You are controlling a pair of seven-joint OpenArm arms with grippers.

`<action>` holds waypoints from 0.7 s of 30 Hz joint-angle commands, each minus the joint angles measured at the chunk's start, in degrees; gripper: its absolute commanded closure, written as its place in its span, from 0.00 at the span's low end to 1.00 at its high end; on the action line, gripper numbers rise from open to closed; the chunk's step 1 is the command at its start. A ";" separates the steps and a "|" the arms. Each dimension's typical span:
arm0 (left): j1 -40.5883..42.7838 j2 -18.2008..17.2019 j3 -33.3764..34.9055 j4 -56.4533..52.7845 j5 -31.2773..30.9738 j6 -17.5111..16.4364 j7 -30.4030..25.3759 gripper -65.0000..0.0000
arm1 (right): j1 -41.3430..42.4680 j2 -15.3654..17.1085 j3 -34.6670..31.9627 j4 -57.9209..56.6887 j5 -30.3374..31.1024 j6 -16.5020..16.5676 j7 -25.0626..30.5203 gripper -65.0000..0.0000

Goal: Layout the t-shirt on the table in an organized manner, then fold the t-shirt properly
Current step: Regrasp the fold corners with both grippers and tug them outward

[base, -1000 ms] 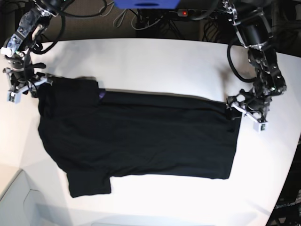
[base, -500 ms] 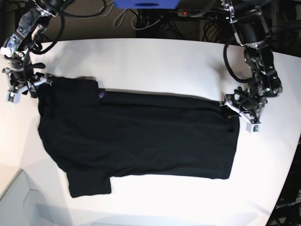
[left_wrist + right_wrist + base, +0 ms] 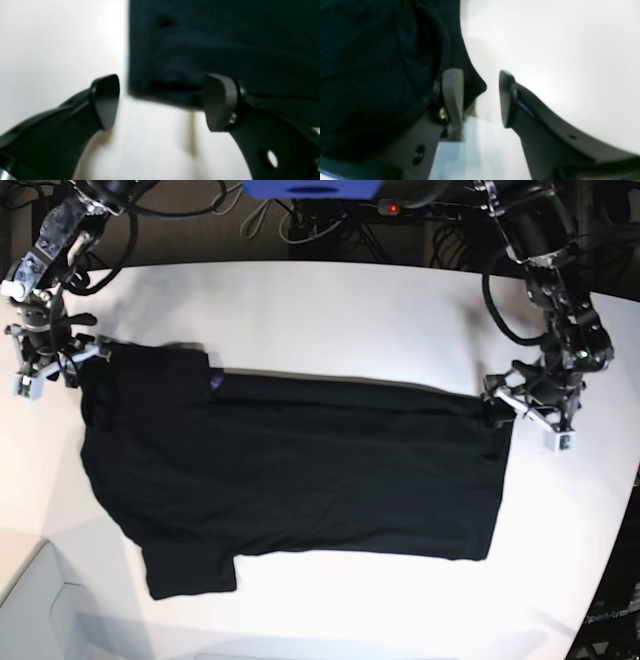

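Black cloth covers the middle of the white worktop (image 3: 330,310): the t-shirt (image 3: 300,480) lies spread flat, its length running across the base view, one short sleeve pointing toward the near edge at lower left and a small purple patch (image 3: 217,382) showing near its upper left. No container shows in any view; the worktop carries only the shirt.

At the far left of the base view the right hand (image 3: 45,365) sits at the shirt's upper left corner, close to the worktop's left rim. In the right wrist view its fingers (image 3: 452,96) stand partly apart; a rounded fold of black cloth pokes into the gap beside one finger, but the other finger is clear of it, so nothing is pinched. Bare white surface lies beyond that finger.

To the right, the shirt's straight hem ends short of the curved right rim, leaving a strip of bare worktop there. The left hand (image 3: 530,412) hovers above the hem's upper corner. In the left wrist view its fingers (image 3: 106,100) are spread wide, with the corner of the cloth lying between and just beyond them, gripped by neither.

Wide bare surface runs along the far side above the shirt, and a narrower band along the near edge below it.
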 commanded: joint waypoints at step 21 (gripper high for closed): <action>-3.92 -0.66 -3.08 -6.27 -0.15 -0.26 -1.31 0.24 | 0.60 0.79 -0.02 0.98 0.71 -0.21 1.42 0.63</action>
